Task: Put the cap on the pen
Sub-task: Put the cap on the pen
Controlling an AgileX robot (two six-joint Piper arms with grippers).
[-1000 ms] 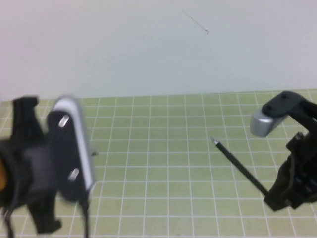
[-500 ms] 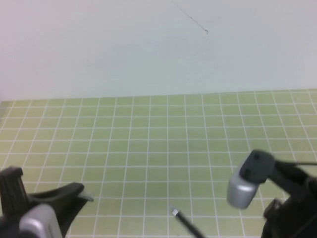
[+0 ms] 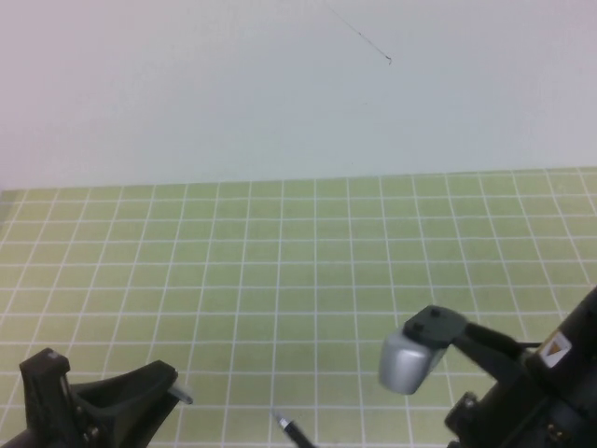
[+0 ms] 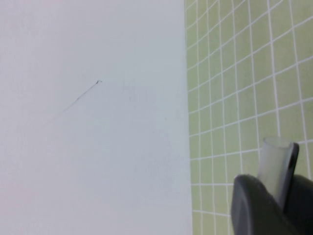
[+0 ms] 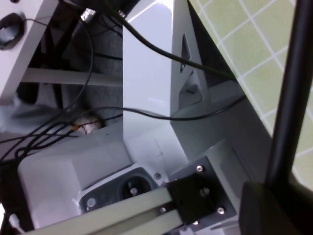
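The pen shows in the high view only as its silvery tip and a short black stretch [image 3: 291,430] at the bottom edge, pointing up-left above the green grid mat [image 3: 308,271]. In the right wrist view its black shaft [image 5: 292,93] rises from my right gripper [image 5: 286,196], which is shut on it. The right arm [image 3: 522,397] fills the bottom right corner. My left gripper [image 3: 160,385] is at the bottom left, shut on the short clear-and-black cap [image 3: 182,397]. The left wrist view shows the cap [image 4: 275,164] between the dark fingers [image 4: 252,205]. Cap and pen tip are about two squares apart.
A white wall [image 3: 298,93] stands behind the mat. The right wrist view shows the robot's white stand [image 5: 151,73], cables [image 5: 58,122] and a black bracket [image 5: 198,196] beyond the mat's near edge.
Both arms have drawn back toward the near edge. The pen tip has moved left and down, from mid-right to bottom centre. The left gripper has dropped low, its cap now pointing right.
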